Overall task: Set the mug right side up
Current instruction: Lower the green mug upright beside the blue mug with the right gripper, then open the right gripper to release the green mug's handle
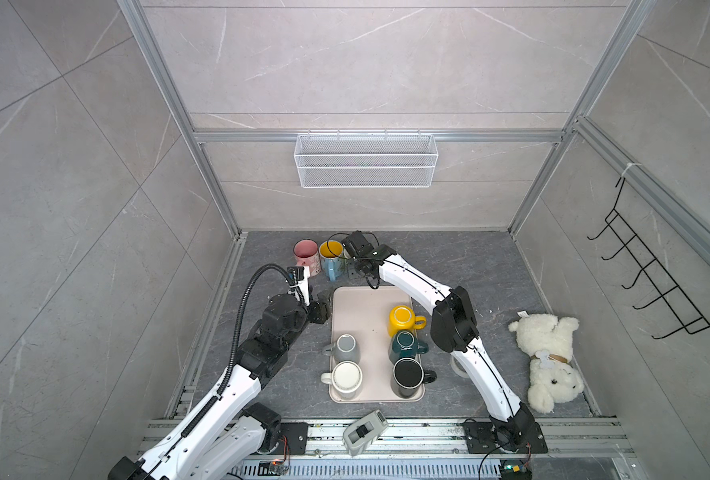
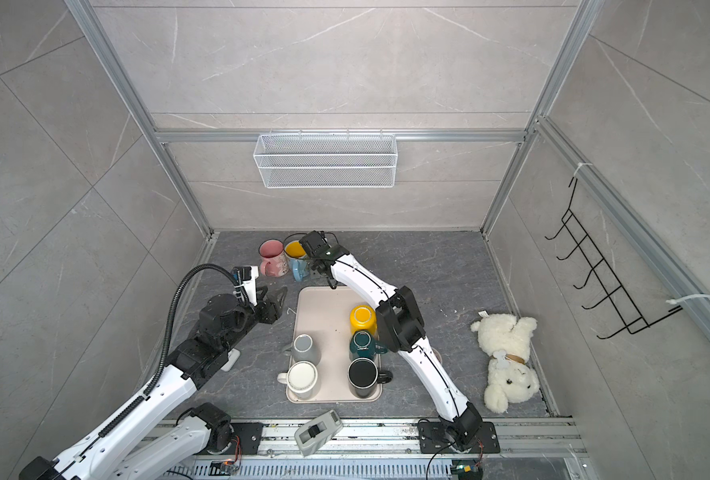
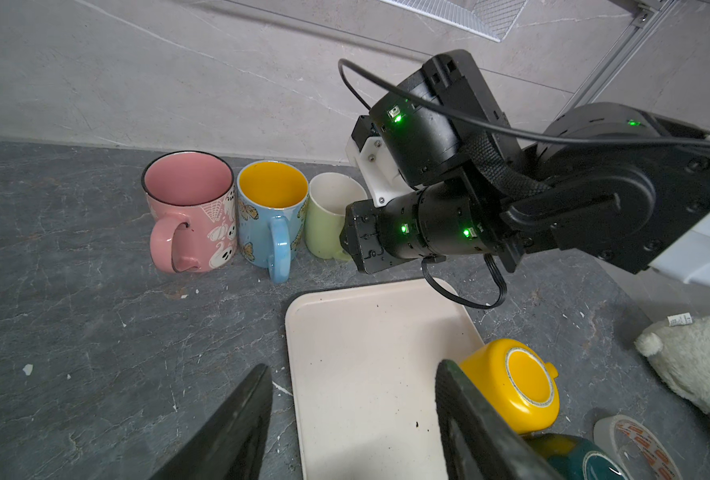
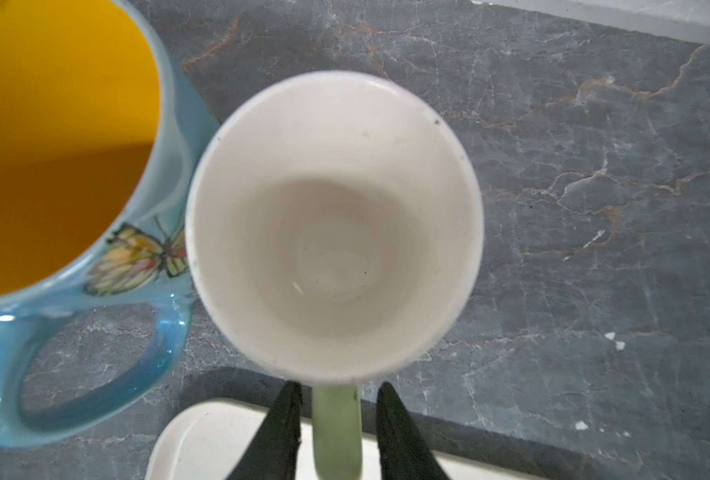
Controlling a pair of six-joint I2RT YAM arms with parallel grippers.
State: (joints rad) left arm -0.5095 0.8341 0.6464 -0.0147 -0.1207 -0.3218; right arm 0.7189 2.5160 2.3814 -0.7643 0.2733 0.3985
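Green mug (image 4: 332, 224): upright, mouth up, white inside. It stands on the dark stone table (image 4: 594, 208), toward the back wall, just beyond the far end of the beige tray (image 3: 357, 353). It is the last of a row of three: pink mug (image 3: 187, 208), blue mug (image 3: 270, 216), then this one. Its rim sits just beside the blue mug's wall; I cannot tell whether they touch. Its handle (image 4: 336, 428) points back toward the tray.

My right gripper (image 4: 338, 388): straddles that handle, one finger on each side. My fingers (image 4: 284, 432) stand parted, with a narrow gap showing between each pad and the handle. No grip on the mug.

My left gripper (image 3: 352, 365): fingers spread wide, nothing between them. It hangs over the tray's left edge, well apart from the row of mugs.

Also noted: yellow mug (image 3: 519, 382) on the tray, base up.
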